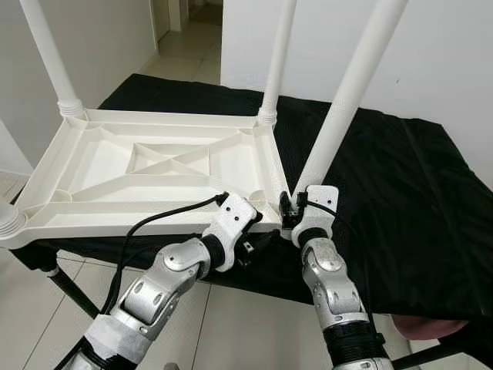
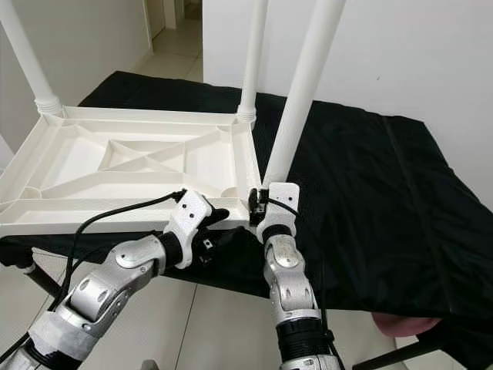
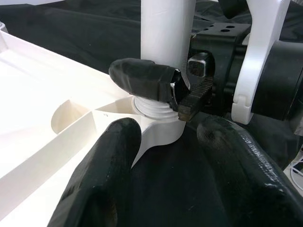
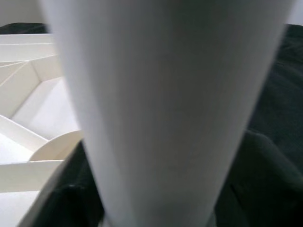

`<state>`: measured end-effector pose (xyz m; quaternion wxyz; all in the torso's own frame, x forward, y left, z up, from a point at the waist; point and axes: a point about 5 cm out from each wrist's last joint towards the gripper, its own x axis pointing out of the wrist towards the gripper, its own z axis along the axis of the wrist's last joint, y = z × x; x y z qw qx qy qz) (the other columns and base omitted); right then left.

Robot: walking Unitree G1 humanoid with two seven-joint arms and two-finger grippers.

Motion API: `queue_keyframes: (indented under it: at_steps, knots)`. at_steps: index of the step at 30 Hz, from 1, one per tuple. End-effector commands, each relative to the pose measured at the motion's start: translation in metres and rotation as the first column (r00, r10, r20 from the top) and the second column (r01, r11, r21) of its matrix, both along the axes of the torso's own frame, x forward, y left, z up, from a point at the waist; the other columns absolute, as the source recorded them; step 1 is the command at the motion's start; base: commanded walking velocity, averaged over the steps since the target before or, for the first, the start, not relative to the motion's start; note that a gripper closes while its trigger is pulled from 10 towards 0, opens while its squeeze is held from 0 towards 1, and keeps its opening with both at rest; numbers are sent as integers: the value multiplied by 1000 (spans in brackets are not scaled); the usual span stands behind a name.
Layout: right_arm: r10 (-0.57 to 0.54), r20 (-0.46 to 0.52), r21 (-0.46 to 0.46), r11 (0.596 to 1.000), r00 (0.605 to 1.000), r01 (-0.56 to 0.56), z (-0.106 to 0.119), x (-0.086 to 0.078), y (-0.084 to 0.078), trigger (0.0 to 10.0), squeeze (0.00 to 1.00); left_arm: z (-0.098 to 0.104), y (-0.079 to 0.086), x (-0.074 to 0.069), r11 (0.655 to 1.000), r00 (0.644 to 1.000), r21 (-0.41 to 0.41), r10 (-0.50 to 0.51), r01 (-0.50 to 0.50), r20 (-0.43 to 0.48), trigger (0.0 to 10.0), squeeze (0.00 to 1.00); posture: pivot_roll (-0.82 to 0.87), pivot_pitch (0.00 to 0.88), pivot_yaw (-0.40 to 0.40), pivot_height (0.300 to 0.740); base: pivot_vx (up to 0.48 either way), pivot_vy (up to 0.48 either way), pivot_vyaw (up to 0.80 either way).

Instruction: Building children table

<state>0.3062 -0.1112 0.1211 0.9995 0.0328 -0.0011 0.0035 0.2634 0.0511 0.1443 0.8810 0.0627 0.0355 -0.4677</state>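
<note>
We saw a white plastic children's tabletop (image 1: pixel 146 166) lying upside down on a worktop covered with a black cloth (image 1: pixel 400 185). Its underside faced up, with raised ribs that crossed in the middle. The near edge of the tabletop lay mostly inside the edge of the worktop.

White round plastic legs stood up from its corners. One leg (image 1: pixel 48 54) stood at the far left corner and one leg (image 1: pixel 277 58) at the far right corner. A white ribbed socket (image 1: pixel 9 220) showed at the near left corner, at the picture's edge. The near right leg (image 1: pixel 350 92) leaned a bit to the right as it went up.

Our right gripper (image 1: pixel 291 210) was at the bottom of that near right leg, where the leg met the corner of the tabletop. In the left wrist view, its black finger (image 3: pixel 144 78) pressed on the leg just above the ribbed socket, so it held the leg. In the right wrist view, the leg (image 4: pixel 165 109) was very close and blurry.

Our left gripper (image 1: pixel 260 230) was just beside it, at the near edge of the tabletop by the same corner. Its two black fingers (image 3: pixel 102 179) were spread apart and held nothing.

The floor (image 1: pixel 46 316) below was pale tile, and a white wall (image 1: pixel 431 54) stood behind the worktop.
</note>
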Motion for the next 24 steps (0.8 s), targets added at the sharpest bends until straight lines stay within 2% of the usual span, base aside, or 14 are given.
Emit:
queue_keyframes:
  at_steps: [1, 8, 10, 11, 14, 15, 19, 21, 23, 24]
  knots:
    - [-13, -22, 10, 1000, 1000, 13, -6, -3, -2, 10000, 1000, -1, -2, -1, 996, 996, 14, -83, 84, -8, 10000, 0, -25, 0, -59, 740, 0, 0, 0]
    - [33, 44, 28, 999, 998, -34, 6, -1, -4, 10000, 1000, -1, -2, -1, 997, 997, 14, -79, 79, -4, 10000, 0, -23, 0, -59, 740, 0, 0, 0]
    - [88, 55, 19, 996, 995, -89, 10, 1, -4, 10000, 1000, -1, -2, 0, 997, 997, 15, -79, 79, -3, 10000, 0, -23, 0, -59, 740, 0, 0, 0]
    - [123, 64, 11, 992, 990, -124, 12, 2, -5, 10000, 176, -1, -2, 0, 997, 997, 15, -79, 79, -2, 10000, 0, -25, 0, -58, 740, 0, 0, 0]
    - [156, 73, 5, 988, 985, -157, 14, 3, -6, 10000, 176, -1, -2, 0, 997, 997, 16, -80, 80, -1, 10000, 0, -25, 0, -58, 740, 0, 0, 0]
    - [222, 87, -7, 975, 971, -222, 17, 5, -8, 10000, 0, 0, -2, 1, 997, 997, 16, -79, 79, 0, 10000, 0, -31, 0, -54, 740, 0, 0, 0]
    - [324, 97, -30, 946, 941, -323, 21, 7, -10, 10000, 0, 0, -2, 2, 997, 997, 17, -79, 79, 2, 10000, 0, -34, 0, -51, 740, 0, 0, 0]
    - [445, 83, -97, 894, 892, -437, 19, 13, -16, 10000, 0, 0, -2, 3, 997, 997, 16, -79, 79, 2, 10000, 0, -38, 0, -47, 740, 0, 0, 0]
    - [445, 83, -97, 894, 892, -437, 19, 13, -16, 10000, 0, 0, -2, 3, 997, 997, 16, -79, 79, 2, 10000, 0, -38, 0, -47, 740, 0, 0, 0]
    - [488, 76, -132, 869, 869, -476, 19, 15, -18, 10000, 0, 0, -2, 3, 997, 997, 15, -78, 78, 2, 10000, 0, -38, 0, -46, 740, 0, 0, 0]
